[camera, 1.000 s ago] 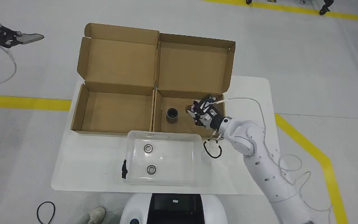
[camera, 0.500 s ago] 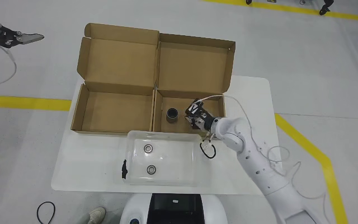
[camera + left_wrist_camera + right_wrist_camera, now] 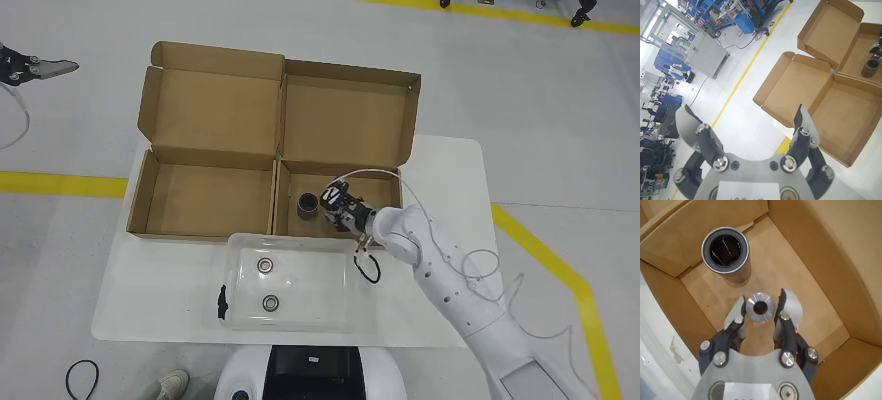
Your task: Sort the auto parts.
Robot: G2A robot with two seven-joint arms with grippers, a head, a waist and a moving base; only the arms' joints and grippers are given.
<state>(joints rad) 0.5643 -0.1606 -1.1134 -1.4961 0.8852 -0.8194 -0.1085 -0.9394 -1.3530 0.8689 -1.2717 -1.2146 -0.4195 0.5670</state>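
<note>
My right claw (image 3: 762, 294) is down inside the right box (image 3: 819, 256), narrowly spread around a small metal sleeve (image 3: 760, 309) with a round bore. Neither pad (image 3: 743, 308) touches the sleeve, so I am not pinching it. I cannot tell whether the sleeve rests on the cardboard floor. My left claw (image 3: 743, 108) is spread wide with nothing between its fingers, and it hangs over the floor well off the table (image 3: 440, 170), out at 10 o'clock.

From above, the right box (image 3: 375, 190) lies at 12 o'clock on the table with its lid folded back. It holds the sleeve and a tall cylinder (image 3: 308, 205) standing upright just at 9 o'clock of my right claw (image 3: 340, 208), near but apart. The left box (image 3: 200, 200) adjoins it at 10 o'clock, lid also open. A clear bin (image 3: 315, 290) at 6 o'clock holds two rings (image 3: 265, 265), lying apart.

My right arm comes in from 5 o'clock, passes the bin's 3 o'clock end, and tips its wrist down into the box.
</note>
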